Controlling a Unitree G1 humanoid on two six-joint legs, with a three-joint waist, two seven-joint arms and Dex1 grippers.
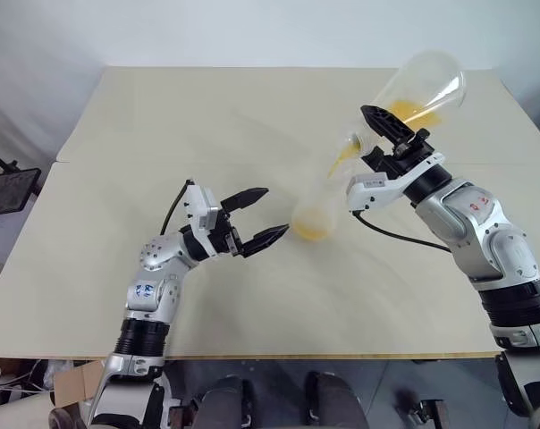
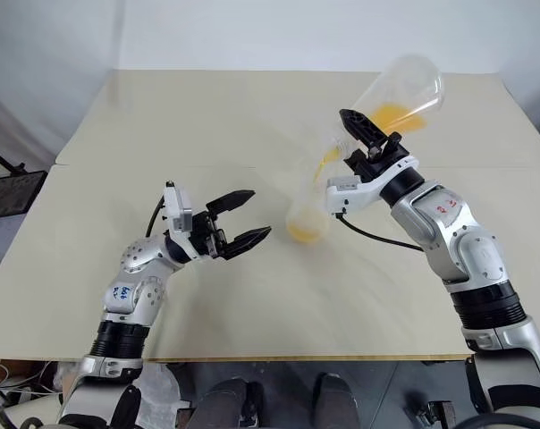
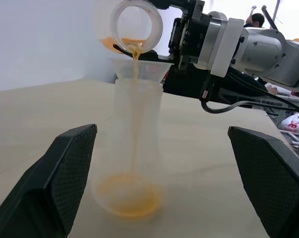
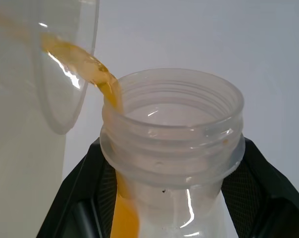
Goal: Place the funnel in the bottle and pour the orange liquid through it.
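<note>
Pouring is under way: orange liquid point(image 3: 135, 54) runs from a tipped clear flask point(image 1: 420, 89), gripped at its neck by the closed right pincer point(image 1: 383, 136), into the funnel point(image 3: 139, 68) seated in the bottle point(image 3: 133, 148), which stands near the middle of the tabletop point(image 1: 252, 107). The left pincer point(image 1: 257, 217) is held wide open just beside the bottle, apart from it. The bottle is judged light, thin-walled and easily tipped; it is best steadied low, around its wide base.

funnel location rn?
The funnel sits in the bottle neck at table centre, under the tilted container that the right gripper holds.
</note>
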